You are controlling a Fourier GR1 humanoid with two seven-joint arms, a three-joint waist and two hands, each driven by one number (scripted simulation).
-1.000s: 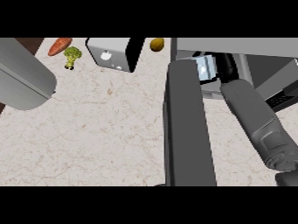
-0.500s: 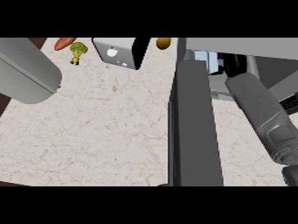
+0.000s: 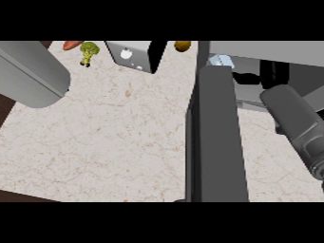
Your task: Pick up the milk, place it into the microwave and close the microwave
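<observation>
The milk (image 3: 221, 60), a pale blue and white carton, stands inside the open microwave (image 3: 276, 51) at the upper right, just past its door. The dark grey door (image 3: 217, 142) swings out toward me down the middle of the view. My right forearm reaches into the cavity. My black right hand (image 3: 271, 73) is to the right of the milk, and the cavity's shadow hides whether it touches the carton. My left arm (image 3: 24, 71) is out of view; a grey object stands on the counter at the upper left.
A grey box with a white dot (image 3: 133, 54) stands at the back of the marbled counter (image 3: 115, 137). A carrot (image 3: 71, 45) and broccoli (image 3: 89, 51) lie to its left, a yellowish item (image 3: 182, 46) to its right. The counter's dark edge runs along the left.
The grey object at the upper left has shifted slightly right with the whole view. The right forearm has shifted slightly right. The milk stays inside the microwave and the door stays open.
</observation>
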